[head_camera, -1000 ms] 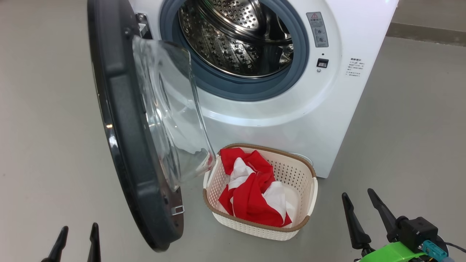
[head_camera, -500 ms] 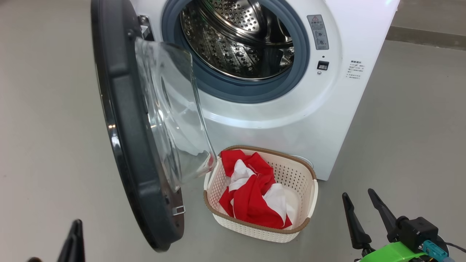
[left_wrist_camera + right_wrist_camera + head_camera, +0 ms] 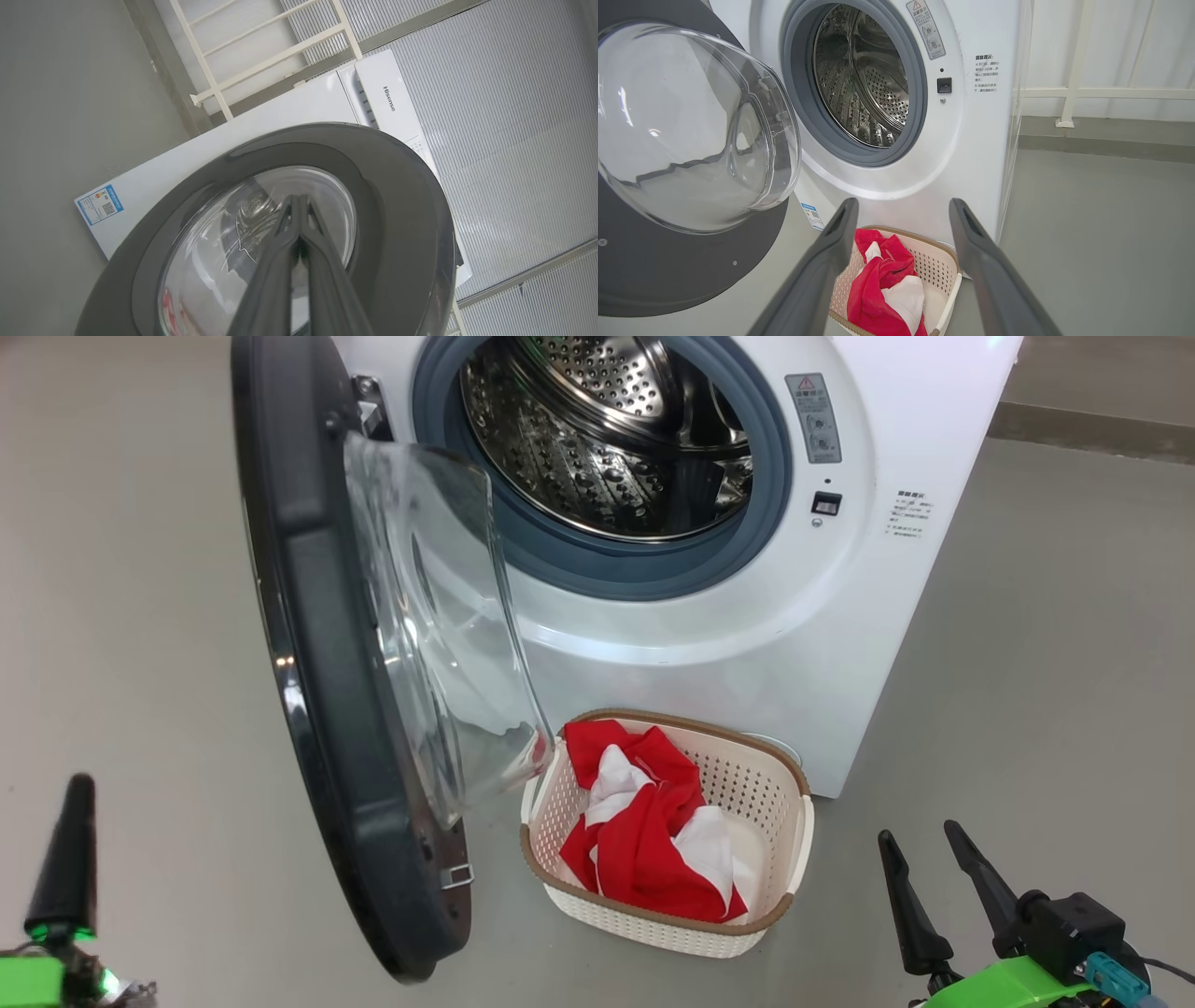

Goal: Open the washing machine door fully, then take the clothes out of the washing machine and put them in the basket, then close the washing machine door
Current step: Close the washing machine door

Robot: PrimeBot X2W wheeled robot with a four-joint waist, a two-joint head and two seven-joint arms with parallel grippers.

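We hold the left gripper (image 3: 77,798) pinched shut and empty, a blunt tip facing the outer side of the door (image 3: 308,653), suited to pushing it closed. The right gripper (image 3: 918,835) hangs spread wide. The clothes (image 3: 644,840) lie in the basket (image 3: 796,793) before the washer (image 3: 747,644); its drum (image 3: 597,448) looks empty.

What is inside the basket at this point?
The basket holds the red-and-white clothes, bunched toward its left side in the head view. A bare strip of its pale floor shows at the right. Whatever lies beneath the fabric is covered.
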